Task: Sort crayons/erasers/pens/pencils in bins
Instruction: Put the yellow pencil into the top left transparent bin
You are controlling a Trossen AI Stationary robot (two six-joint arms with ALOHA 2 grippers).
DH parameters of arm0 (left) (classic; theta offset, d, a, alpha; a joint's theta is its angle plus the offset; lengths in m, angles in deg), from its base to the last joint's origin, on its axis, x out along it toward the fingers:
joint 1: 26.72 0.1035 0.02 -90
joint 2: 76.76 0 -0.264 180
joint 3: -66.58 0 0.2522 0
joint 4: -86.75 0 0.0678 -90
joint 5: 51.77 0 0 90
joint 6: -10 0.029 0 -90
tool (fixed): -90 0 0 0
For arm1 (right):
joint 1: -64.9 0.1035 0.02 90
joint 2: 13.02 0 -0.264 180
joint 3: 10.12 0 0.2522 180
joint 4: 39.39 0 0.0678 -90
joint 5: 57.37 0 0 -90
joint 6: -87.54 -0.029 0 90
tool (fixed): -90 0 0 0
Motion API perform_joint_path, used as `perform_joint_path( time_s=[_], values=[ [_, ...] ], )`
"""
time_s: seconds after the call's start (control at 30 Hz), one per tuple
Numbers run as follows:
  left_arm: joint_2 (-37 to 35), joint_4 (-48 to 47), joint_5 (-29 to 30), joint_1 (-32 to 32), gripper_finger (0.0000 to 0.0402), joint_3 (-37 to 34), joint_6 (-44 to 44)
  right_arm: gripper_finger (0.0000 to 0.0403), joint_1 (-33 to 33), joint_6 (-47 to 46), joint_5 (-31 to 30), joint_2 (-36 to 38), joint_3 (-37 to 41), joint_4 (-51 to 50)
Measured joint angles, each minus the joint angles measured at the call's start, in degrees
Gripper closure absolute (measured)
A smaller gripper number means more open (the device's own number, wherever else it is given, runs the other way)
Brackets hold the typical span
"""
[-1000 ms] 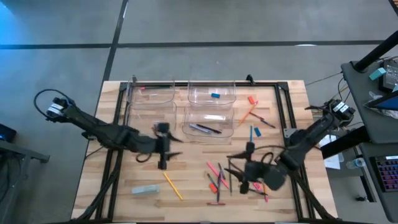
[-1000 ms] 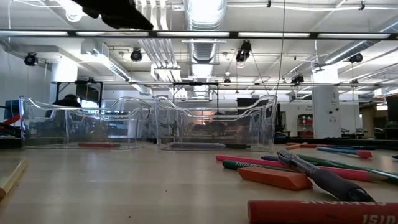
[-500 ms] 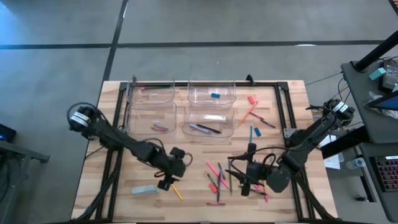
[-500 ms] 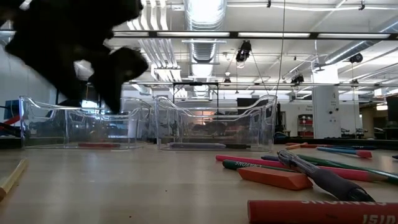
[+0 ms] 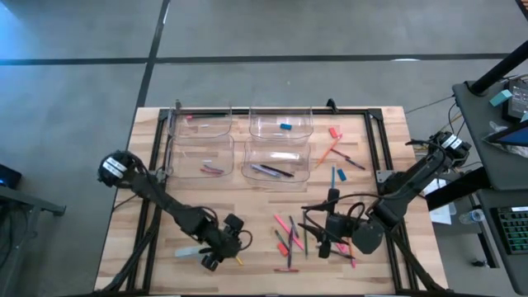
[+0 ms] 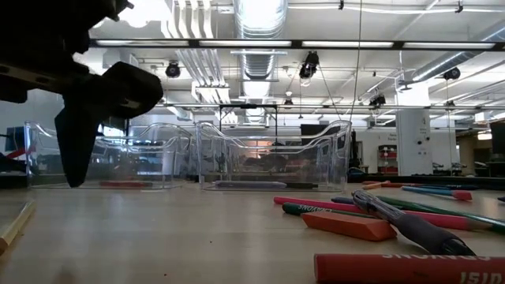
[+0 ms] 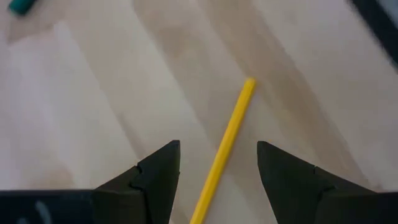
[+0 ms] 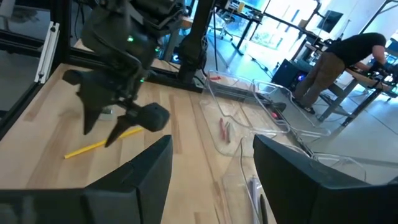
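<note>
A yellow pencil (image 5: 233,252) lies flat on the table near its front edge. It also shows in the left wrist view (image 7: 225,149) and the right wrist view (image 8: 93,147). My left gripper (image 5: 216,252) is open low over it. Its fingers stand on either side of the pencil without touching it, as the left wrist view (image 7: 217,149) shows. My right gripper (image 5: 325,237) is open and empty above a scatter of pink and dark sticks (image 5: 289,231). Four clear bins (image 5: 247,142) stand at the back.
The bins hold a blue eraser (image 5: 285,127), dark pens (image 5: 272,171) and red sticks (image 5: 213,169). A grey-green block (image 5: 188,252) lies left of my left gripper. Orange and blue pencils (image 5: 332,161) and a red eraser (image 5: 334,132) lie at the back right. A person (image 8: 339,59) stands beyond the table.
My left gripper has gone from beside the near bins toward the table's near edge and down. It has turned and now stands open astride the yellow pencil. The pencil has not moved.
</note>
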Motion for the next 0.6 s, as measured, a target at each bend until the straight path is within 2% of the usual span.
perform_joint_path(
  time_s=[0.17,0.37,0.47,0.6],
  values=[
    [3.05,5.63,0.3,-0.84,0.0204,-0.08,0.08,0.0189,-0.13,-0.05,0.0,0.0,0.43,0.0],
    [7.47,6.11,0.98,-1.09,0.021,1.2,2.1,0.0189,-0.62,-0.39,0.02,0.0,0.91,0.01],
    [9.52,6.32,1.24,-1.11,0.0239,1.11,3.28,0.0189,-0.77,-0.66,0.0,-0.02,1.0,-0.03],
    [11.57,6.21,2.5,-1.09,0.0311,1.1,5.62,0.0189,-0.78,-0.63,0.0,-0.02,1.0,-0.03]
  ],
)
